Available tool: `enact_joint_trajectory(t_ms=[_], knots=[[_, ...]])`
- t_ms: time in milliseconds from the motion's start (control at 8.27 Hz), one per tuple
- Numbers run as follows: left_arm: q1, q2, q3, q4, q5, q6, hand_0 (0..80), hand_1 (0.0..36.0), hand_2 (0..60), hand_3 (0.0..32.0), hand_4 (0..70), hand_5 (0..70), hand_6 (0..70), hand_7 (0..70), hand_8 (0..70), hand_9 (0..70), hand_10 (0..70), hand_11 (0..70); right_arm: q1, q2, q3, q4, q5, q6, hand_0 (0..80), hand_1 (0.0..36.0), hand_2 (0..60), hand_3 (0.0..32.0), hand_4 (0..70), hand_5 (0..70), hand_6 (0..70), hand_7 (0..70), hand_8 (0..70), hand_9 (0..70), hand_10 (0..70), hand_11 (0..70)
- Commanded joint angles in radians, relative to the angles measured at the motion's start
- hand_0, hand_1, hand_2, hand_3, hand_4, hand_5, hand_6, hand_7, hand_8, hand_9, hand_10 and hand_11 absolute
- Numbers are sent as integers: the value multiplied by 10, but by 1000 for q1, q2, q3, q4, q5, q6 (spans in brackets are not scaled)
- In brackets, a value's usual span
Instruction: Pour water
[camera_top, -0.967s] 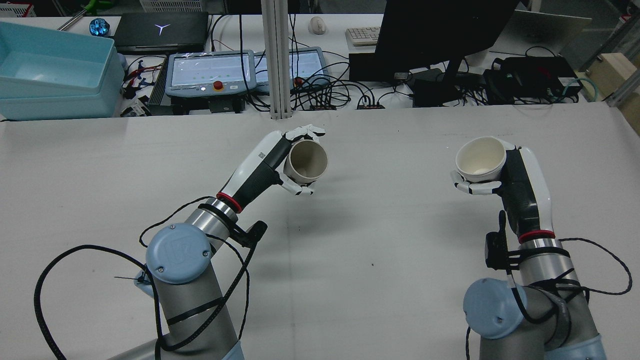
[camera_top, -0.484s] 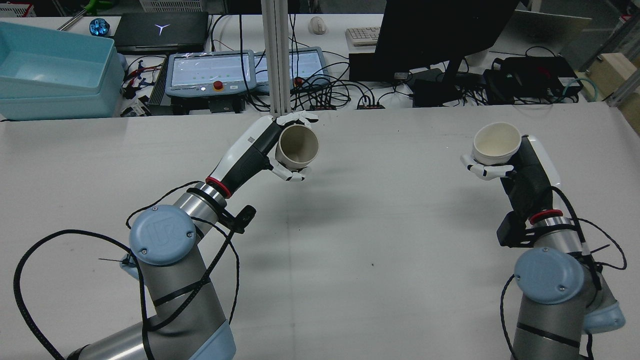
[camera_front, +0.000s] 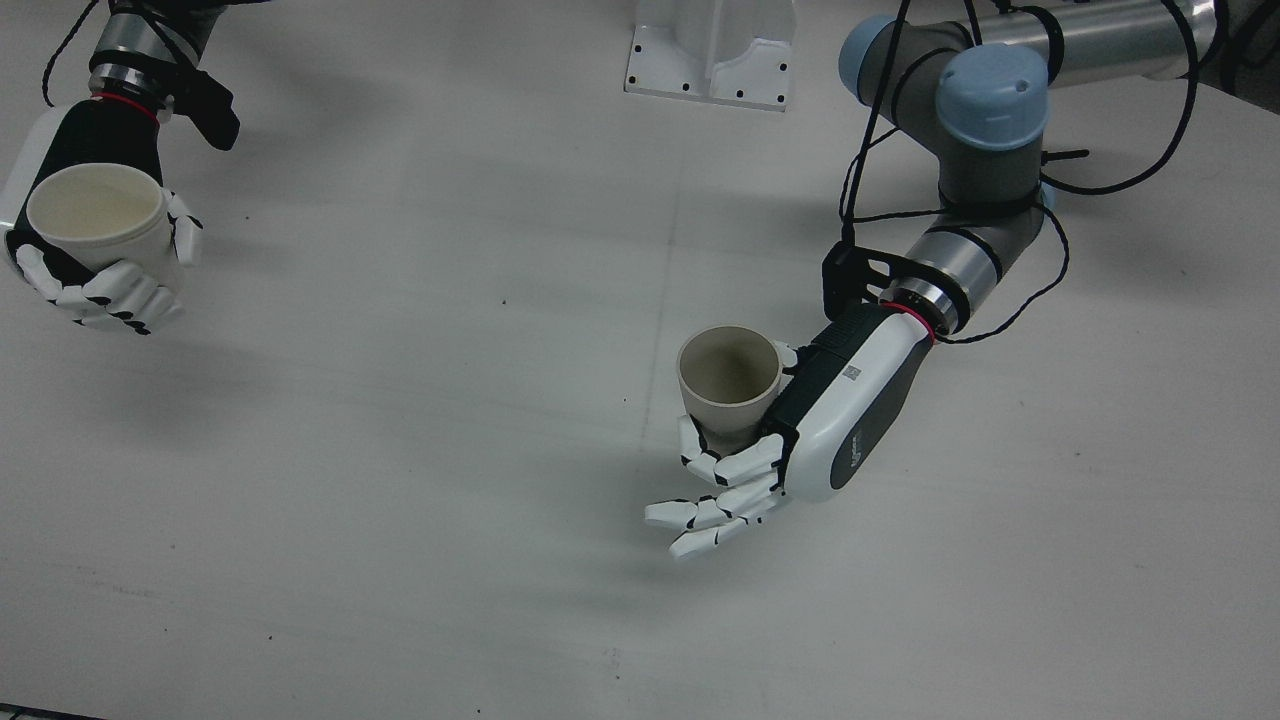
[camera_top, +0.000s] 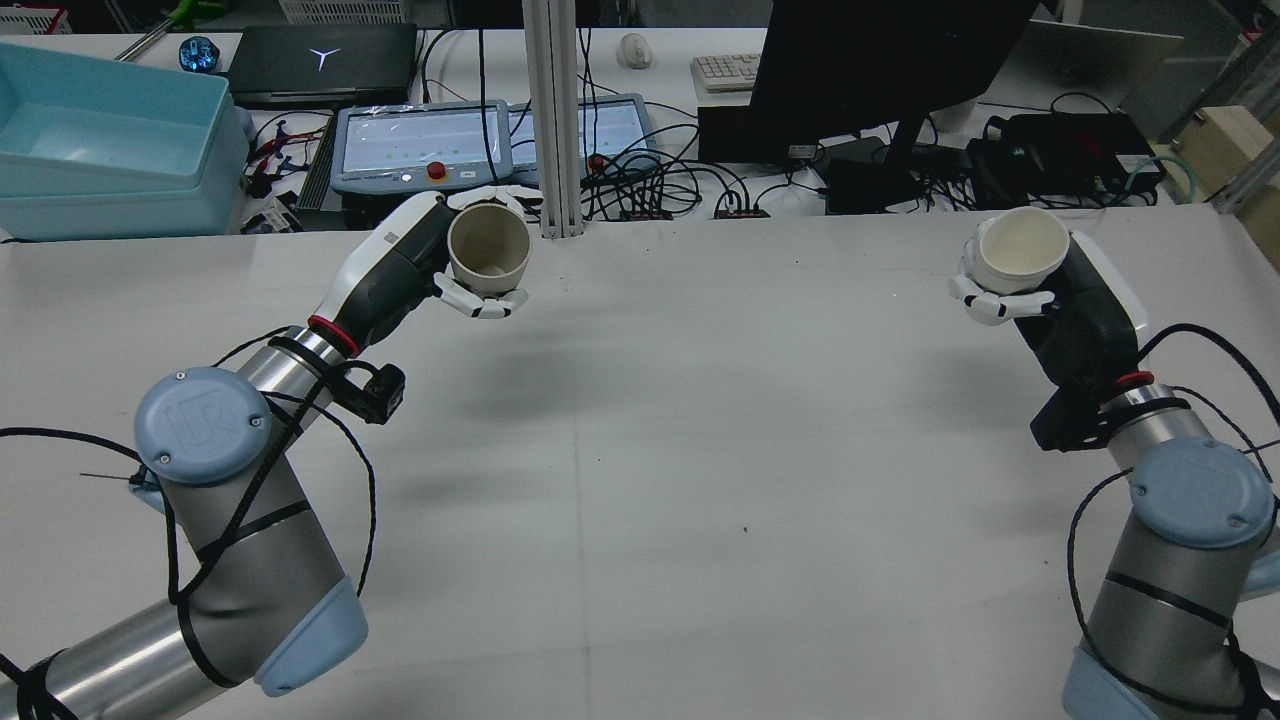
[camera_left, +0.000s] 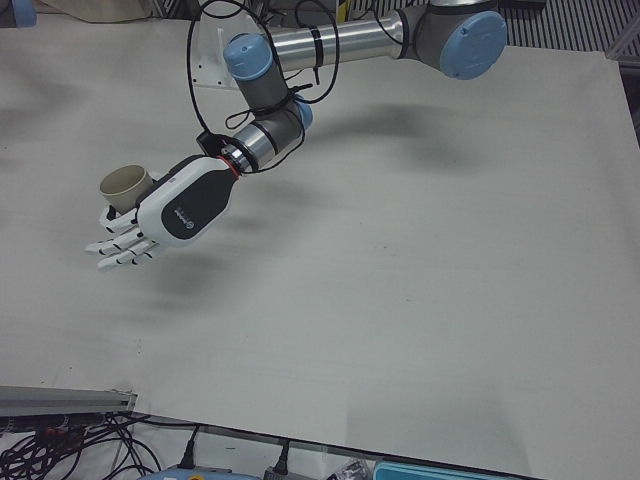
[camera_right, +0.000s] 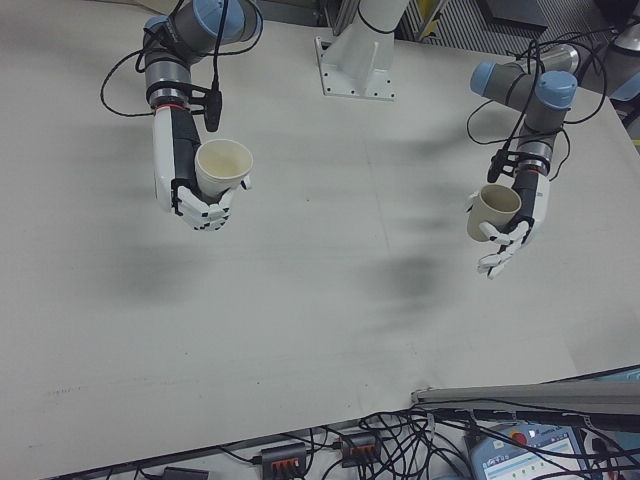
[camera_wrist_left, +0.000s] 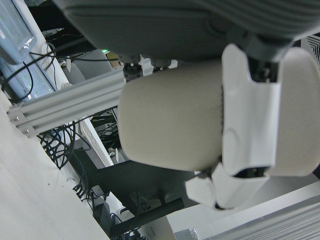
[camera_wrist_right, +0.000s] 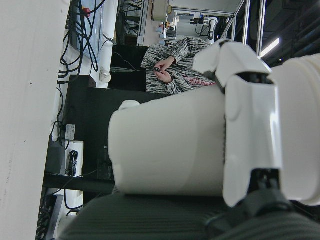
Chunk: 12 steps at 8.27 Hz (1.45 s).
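Gripping a beige paper cup (camera_front: 730, 376), the left hand (camera_front: 790, 430) hovers above the white table (camera_front: 400, 450), some fingers wrapped on the cup, others (camera_front: 700, 520) splayed below. The right hand (camera_front: 95, 240) has its fingers clamped round a white paper cup (camera_front: 95, 215) at nine o'clock in the front view, near that table edge. Wide bare tabletop lies between them. A cluttered desk (camera_top: 640, 150) borders the far side.

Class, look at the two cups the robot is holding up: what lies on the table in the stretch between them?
Nothing: in the front view only bare table lies between the white cup and the beige cup.
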Motion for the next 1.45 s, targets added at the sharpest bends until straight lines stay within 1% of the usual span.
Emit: enact_joint_trajectory(t_ms=[0, 121, 242, 363, 484, 605, 726, 847, 967, 1088, 1209, 1330], knots=[[-126, 225, -99, -102, 61, -106, 653, 354, 600, 0, 700, 700, 184, 227, 131, 111, 135, 214, 20, -125, -3, 138, -49, -21, 736, 200, 407, 0, 700, 700, 683, 658, 561, 642, 397, 555], [-167, 285, -108, -146, 65, -134, 659, 358, 600, 0, 700, 700, 182, 226, 130, 110, 136, 215, 24, -162, -15, 195, -60, -32, 720, 194, 401, 0, 700, 700, 677, 658, 563, 645, 402, 563], [-189, 319, -109, -179, 87, -151, 664, 360, 600, 0, 700, 700, 182, 227, 131, 110, 136, 216, 41, -164, -65, 270, -95, -62, 712, 191, 395, 0, 700, 700, 666, 649, 559, 641, 405, 566], [-222, 359, -109, -220, 122, -151, 671, 360, 600, 0, 700, 700, 184, 227, 131, 112, 137, 217, 85, -138, -202, 411, -199, -82, 722, 198, 416, 0, 700, 700, 680, 660, 570, 654, 416, 583], [-235, 414, -109, -273, 127, -154, 668, 360, 600, 0, 700, 700, 182, 227, 132, 113, 136, 216, 157, -80, -324, 514, -312, -93, 736, 202, 426, 0, 700, 700, 695, 670, 578, 662, 420, 588], [-250, 468, -105, -327, 127, -160, 664, 360, 600, 0, 700, 700, 179, 225, 132, 113, 137, 217, 206, -75, -349, 530, -348, -101, 770, 213, 422, 0, 700, 700, 673, 646, 558, 631, 383, 539], [-279, 526, -101, -396, 127, -163, 677, 360, 600, 0, 700, 700, 186, 230, 135, 116, 139, 221, 245, -75, -356, 533, -370, -104, 777, 212, 406, 0, 700, 700, 657, 624, 541, 603, 353, 501], [-311, 590, -96, -462, 127, -184, 677, 360, 600, 0, 700, 700, 191, 233, 137, 118, 140, 222, 256, -73, -386, 552, -396, -104, 764, 211, 409, 0, 700, 700, 663, 627, 544, 607, 362, 512], [-327, 664, -90, -531, 127, -197, 685, 360, 600, 0, 700, 700, 198, 238, 140, 121, 143, 227, 256, -75, -430, 578, -396, -107, 749, 208, 415, 0, 700, 700, 673, 633, 549, 614, 372, 524], [-347, 741, -66, -600, 127, -197, 688, 360, 600, 0, 700, 700, 202, 240, 141, 122, 144, 227, 254, -73, -493, 622, -396, -116, 747, 205, 407, 0, 700, 700, 667, 627, 547, 611, 370, 521], [-347, 767, -12, -668, 127, -197, 688, 360, 600, 0, 700, 700, 205, 243, 143, 125, 144, 227, 253, -72, -554, 674, -396, -122, 728, 201, 400, 0, 700, 700, 650, 615, 540, 604, 369, 519], [-347, 783, 50, -730, 125, -191, 681, 359, 600, 0, 700, 700, 206, 243, 144, 126, 144, 227, 256, -72, -607, 717, -396, -125, 724, 199, 396, 0, 700, 700, 647, 611, 540, 604, 369, 520]])
